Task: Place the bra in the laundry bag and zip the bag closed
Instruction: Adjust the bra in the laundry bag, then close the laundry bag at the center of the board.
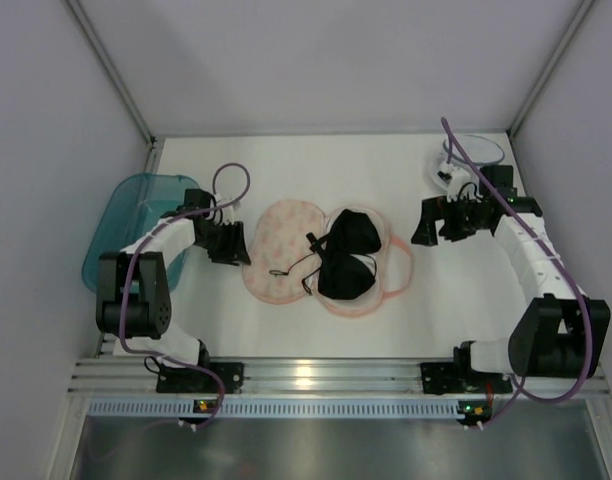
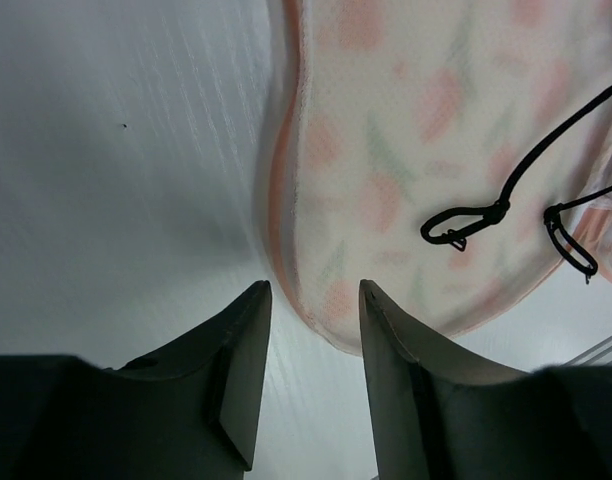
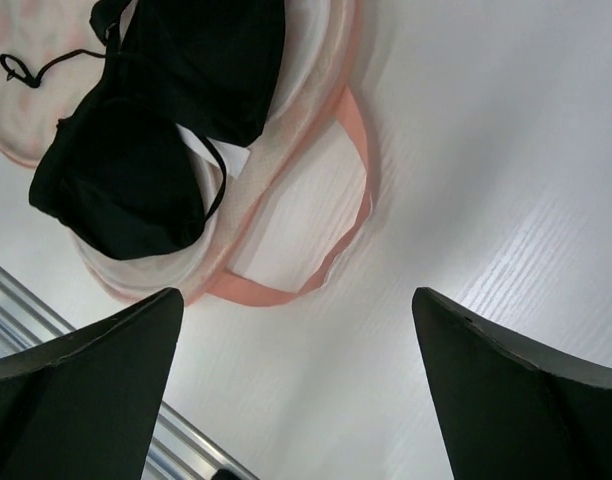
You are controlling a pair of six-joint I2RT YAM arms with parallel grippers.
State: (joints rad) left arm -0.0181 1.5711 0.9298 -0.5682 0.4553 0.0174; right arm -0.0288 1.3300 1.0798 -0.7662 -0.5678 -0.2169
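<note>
The laundry bag [image 1: 279,252] lies opened flat on the white table [image 1: 466,300], its 2 lobes side by side. The bra [image 1: 348,255] rests on the lobe nearer the right arm, cups bunched together, and its thin straps [image 2: 506,195] trail across the other lobe. A pink loop [image 3: 326,230] juts from the bag's edge toward the right gripper [image 3: 301,400], which hangs well apart from the bag with its fingers spread wide and empty. The left gripper [image 2: 314,380] hovers just beside the bag's opposite rim, fingers narrowly apart and clamping nothing. A teal bin [image 1: 126,230] sits beyond the left gripper, away from the bag
</note>
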